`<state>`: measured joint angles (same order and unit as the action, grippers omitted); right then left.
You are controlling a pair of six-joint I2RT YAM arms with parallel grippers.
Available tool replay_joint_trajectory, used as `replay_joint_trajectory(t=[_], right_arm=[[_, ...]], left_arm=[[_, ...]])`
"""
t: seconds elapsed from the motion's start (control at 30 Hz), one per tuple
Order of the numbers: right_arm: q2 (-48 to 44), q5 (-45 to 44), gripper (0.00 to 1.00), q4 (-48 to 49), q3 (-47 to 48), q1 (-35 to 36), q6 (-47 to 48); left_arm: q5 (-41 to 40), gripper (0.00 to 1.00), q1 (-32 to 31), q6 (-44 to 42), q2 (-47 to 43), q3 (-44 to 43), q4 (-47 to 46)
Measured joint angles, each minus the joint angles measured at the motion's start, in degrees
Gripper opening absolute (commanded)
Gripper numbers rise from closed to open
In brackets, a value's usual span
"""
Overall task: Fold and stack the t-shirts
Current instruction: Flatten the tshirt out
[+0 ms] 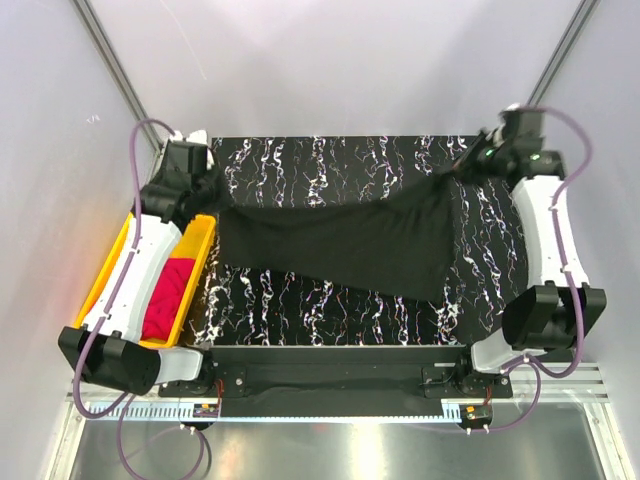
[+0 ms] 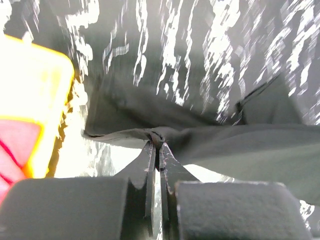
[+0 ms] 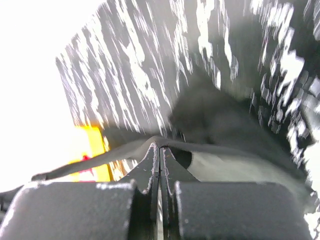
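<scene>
The black t-shirt (image 1: 340, 245) hangs spread across the middle of the marbled table (image 1: 330, 160), held up by its two far corners. Only the top view shows the whole span. The left gripper (image 1: 203, 183) is at the table's far left corner and the right gripper (image 1: 468, 165) at the far right. The cloth's lower hem slants down toward the near right. Whether that hem rests on the table cannot be told.

The wrist views show what the top view hides. Each gripper's jaws are pressed together on a pinched fold of black cloth, which runs taut away from the tips.

The magenta-pink t-shirt (image 1: 170, 292) lies crumpled in the yellow tray (image 1: 205, 240), just beside the table's left edge and partly under the left arm (image 1: 135, 270). Bare marbled surface shows along the far edge and in a strip near the arm bases.
</scene>
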<state>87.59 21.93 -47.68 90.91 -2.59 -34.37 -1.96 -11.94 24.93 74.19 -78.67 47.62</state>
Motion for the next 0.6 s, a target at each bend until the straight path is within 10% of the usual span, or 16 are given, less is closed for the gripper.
replay_joint_trajectory(t=[0.23, 0.6], right_arm=[[-0.5, -3.1, 0.00, 0.9, 16.4, -3.7, 1.7], [-25.1, -4.5, 0.00, 7.0, 14.9, -3.6, 3.6]], left_arm=[[-4.3, 0.00, 0.0, -3.8, 0.0, -15.5, 0.3], [-2.9, 0.00, 0.0, -8.9, -11.7, -22.6, -0.2]])
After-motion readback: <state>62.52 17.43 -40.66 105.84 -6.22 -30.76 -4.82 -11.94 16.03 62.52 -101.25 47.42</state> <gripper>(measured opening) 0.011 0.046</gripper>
